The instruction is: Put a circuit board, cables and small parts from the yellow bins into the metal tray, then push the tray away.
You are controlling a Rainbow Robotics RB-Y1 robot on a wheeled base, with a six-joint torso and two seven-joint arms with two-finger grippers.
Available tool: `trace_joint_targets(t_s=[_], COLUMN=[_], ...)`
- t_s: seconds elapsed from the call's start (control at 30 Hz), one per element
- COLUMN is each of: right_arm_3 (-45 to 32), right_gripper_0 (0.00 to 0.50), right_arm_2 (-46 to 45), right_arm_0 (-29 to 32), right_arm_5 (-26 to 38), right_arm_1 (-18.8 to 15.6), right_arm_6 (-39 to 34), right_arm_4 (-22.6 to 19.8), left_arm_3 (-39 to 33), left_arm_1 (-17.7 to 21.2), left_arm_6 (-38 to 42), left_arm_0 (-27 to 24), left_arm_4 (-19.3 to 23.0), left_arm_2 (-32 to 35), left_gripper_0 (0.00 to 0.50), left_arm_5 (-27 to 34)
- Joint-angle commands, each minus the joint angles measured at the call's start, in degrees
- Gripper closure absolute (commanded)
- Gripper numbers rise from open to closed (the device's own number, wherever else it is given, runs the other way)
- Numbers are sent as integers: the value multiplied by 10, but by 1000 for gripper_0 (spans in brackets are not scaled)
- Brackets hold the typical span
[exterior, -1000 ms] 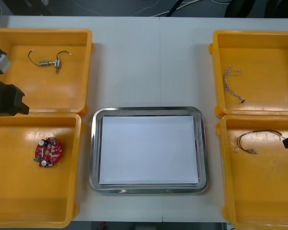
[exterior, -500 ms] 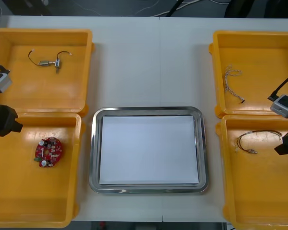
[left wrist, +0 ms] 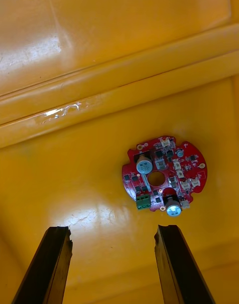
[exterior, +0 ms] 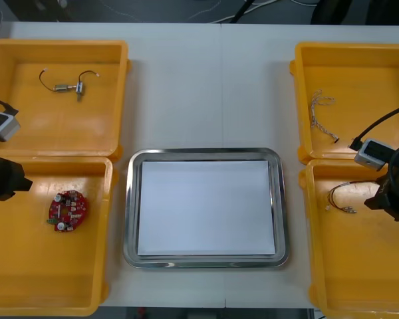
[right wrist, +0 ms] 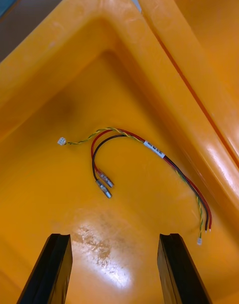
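Both hang wide open and empty, the left gripper [left wrist: 112, 229] above the board [left wrist: 164, 174] in the near left bin [exterior: 26, 286], the right gripper [right wrist: 114, 236] above the cable [right wrist: 153, 148] in the near right bin [exterior: 359, 279], so each should centre on its piece before dropping toward it, with the tray [exterior: 203, 153] between them holding nothing yet.

The light table [exterior: 199, 86] is lit brightly and evenly from overhead. Soft, narrow shadows are cast along the inner walls of the yellow bins [exterior: 120, 100]. Bright reflections are carried by the rim of the metal tray [exterior: 130, 212]. Broad white glare patches are seen on the glossy floors of the near right bin [right wrist: 99, 239] and the near left bin [left wrist: 74, 219].
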Motion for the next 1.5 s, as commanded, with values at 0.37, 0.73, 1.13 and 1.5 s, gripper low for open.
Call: trace_joint_targets(t_s=[0.37, 0.73, 1.13, 1.5], right_arm_3=[49, 61, 61, 90], right_gripper_0=[0, 0, 0, 0], right_arm_2=[57, 78, 99, 130], right_arm_0=[38, 55, 61, 62], right_arm_5=[-109, -153, -174, -220], right_arm_1=[-23, -29, -28, -28], right_arm_6=[85, 91, 85, 80], right_arm_4=[11, 50, 80, 76], left_arm_3=[-18, -18, -18, -18], left_arm_1=[26, 24, 18, 19], left_arm_6=[-219, -410, -572, -635], left_arm_0=[37, 48, 78, 111], left_arm_4=[-32, 19, 25, 30], left_arm_2=[-5, -5, -5, -6], left_gripper_0=[0, 0, 0, 0], left_arm_5=[-47, -70, -94, -114])
